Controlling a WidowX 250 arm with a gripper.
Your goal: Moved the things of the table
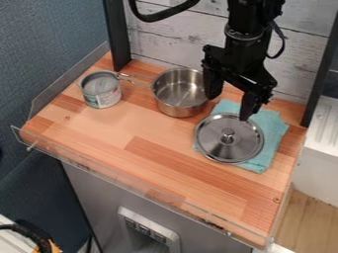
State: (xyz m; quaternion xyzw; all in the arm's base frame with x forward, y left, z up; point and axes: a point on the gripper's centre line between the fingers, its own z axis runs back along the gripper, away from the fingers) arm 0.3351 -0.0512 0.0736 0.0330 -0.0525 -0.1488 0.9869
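Here, 1 Open Gripper (231, 105) Hangs Between 1 Pot (180, 94) and 1 Lid (221, 147)

We count 1 of each thing on the wooden table (112, 136): 1 can (101, 94), 1 pot, 1 lid and 1 blue-green cloth (271, 131). We see the gripper's 2 fingers spread wide apart, pinching nothing. 1 finger is beside the pot's rim on the lid side; the other points down at the lid's far rim. Whether either finger touches metal, we cannot tell.

The pot stands upright near the far edge, its wire handle (135, 79) reaching toward the can. We find the can upright near the left edge. The lid lies knob up, partly on the cloth and partly past its left side. The cloth lies near the right edge.

For moving room, we have bare wood between the can and the pot's body, and a broad stretch of it from these things to the near edge. A clear rail (151, 196) borders that near edge, and 2 dark posts (117, 34) rise at the far side.

We see 1 pale printed label on the can, with writing too small for us to read. Below the table, we note 1 socket panel (148, 227).
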